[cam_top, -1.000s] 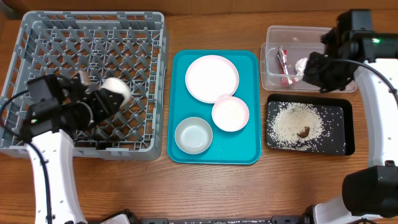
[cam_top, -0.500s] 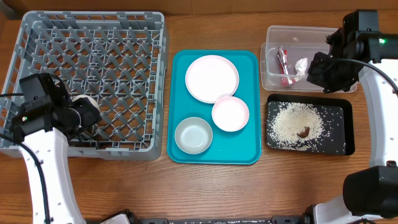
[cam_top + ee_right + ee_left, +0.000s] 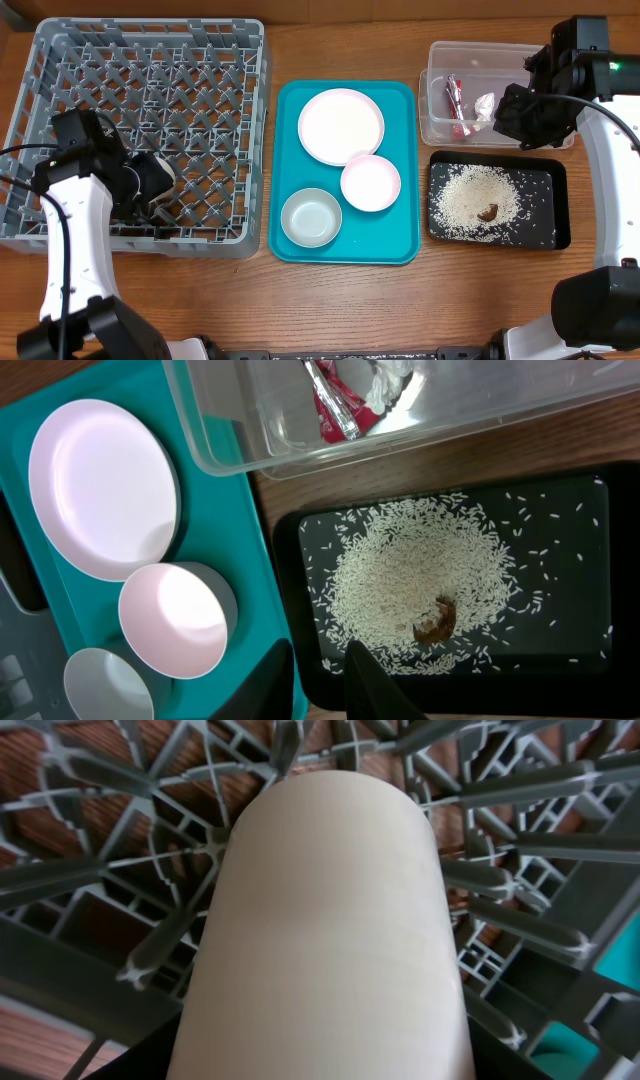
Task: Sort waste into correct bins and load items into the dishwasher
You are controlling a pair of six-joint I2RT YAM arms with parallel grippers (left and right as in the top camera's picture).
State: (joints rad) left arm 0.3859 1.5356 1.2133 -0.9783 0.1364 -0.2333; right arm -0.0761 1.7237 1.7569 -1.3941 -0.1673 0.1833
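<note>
No legible text on anything.

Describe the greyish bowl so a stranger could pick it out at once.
Find the teal serving tray mid-table. The greyish bowl sits in its lower-left corner in the overhead view, nearest the dish rack. Unlike the white plate and white bowl beside it, its inside is grey.

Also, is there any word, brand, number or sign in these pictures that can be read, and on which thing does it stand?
No text can be read in any view.
The red-and-white snack wrapper in the clear tub: possibly printed, but too small and crumpled to read.
The dish rack, teal tray and black tray: no marks seen.
</note>
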